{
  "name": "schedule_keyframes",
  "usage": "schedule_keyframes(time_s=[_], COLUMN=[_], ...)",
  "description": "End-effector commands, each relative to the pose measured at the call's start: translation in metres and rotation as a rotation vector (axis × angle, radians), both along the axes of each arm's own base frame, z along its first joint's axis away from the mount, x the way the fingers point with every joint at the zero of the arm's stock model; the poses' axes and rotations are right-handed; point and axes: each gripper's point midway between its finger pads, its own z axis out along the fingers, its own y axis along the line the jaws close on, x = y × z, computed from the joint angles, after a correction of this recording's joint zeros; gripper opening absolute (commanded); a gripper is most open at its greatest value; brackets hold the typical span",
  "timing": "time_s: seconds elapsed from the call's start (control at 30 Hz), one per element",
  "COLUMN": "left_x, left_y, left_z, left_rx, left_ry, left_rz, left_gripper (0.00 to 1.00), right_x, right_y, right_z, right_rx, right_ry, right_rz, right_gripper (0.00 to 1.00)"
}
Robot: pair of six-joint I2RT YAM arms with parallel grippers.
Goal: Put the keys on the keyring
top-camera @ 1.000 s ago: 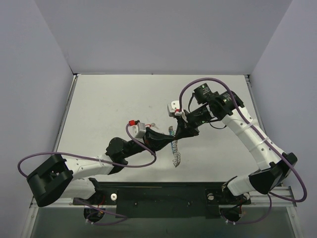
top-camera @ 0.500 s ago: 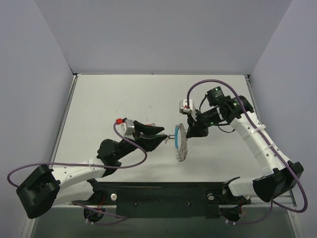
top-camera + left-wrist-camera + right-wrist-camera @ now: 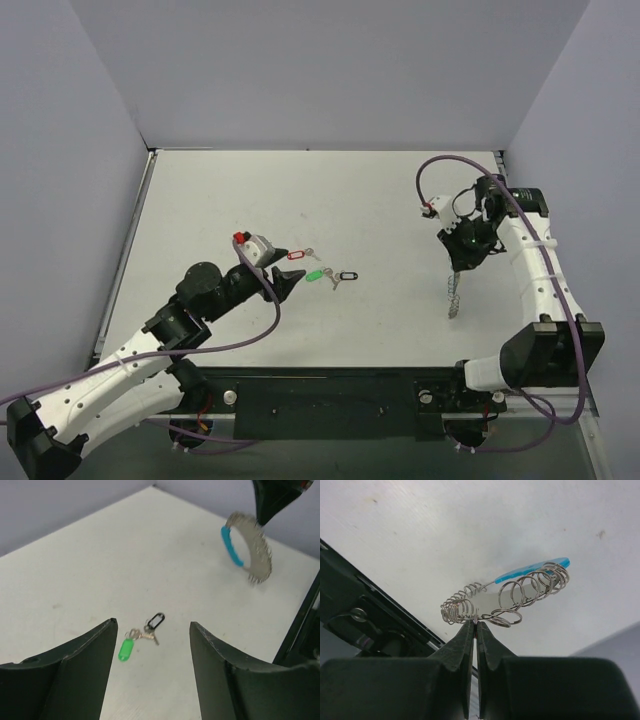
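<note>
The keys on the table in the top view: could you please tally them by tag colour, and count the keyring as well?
Red-tagged key: 1
Green-tagged key: 1
Black-tagged key: 1
Keyring: 1
Total: 4

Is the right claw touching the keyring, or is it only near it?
Touching. The right wrist view shows the right claw shut, its two tips pinching a wire coil of the keyring.
</note>
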Motion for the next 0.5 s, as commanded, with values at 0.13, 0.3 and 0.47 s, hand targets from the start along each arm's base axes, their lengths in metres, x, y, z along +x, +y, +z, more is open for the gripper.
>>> schedule_keyframes(time_s=[0.13,0.3,0.47], left_x=[0.003,0.000,0.001], left_y=[0.028,0.034,0.042], left_z=[-0.069,-0.063,-0.060], left_rx=[0.314,0.319,0.322], left_ry=[0.040,0.006,-0.015], left_rz=[0.054,0.063,0.093], left_gripper=[0.70,0.70,0.70], right_x=[0.068,0.105,0.132], right_y=[-0.031,0.000,0.009], right_z=[-0.034,-0.054,-0.069], right_rx=[-0.301,-0.326,-0.309], right_ry=[0.073,0.093,0.140], right_rz=[-0.111,-0.111,-0.171], right_gripper=[0.00,0.04,0.25])
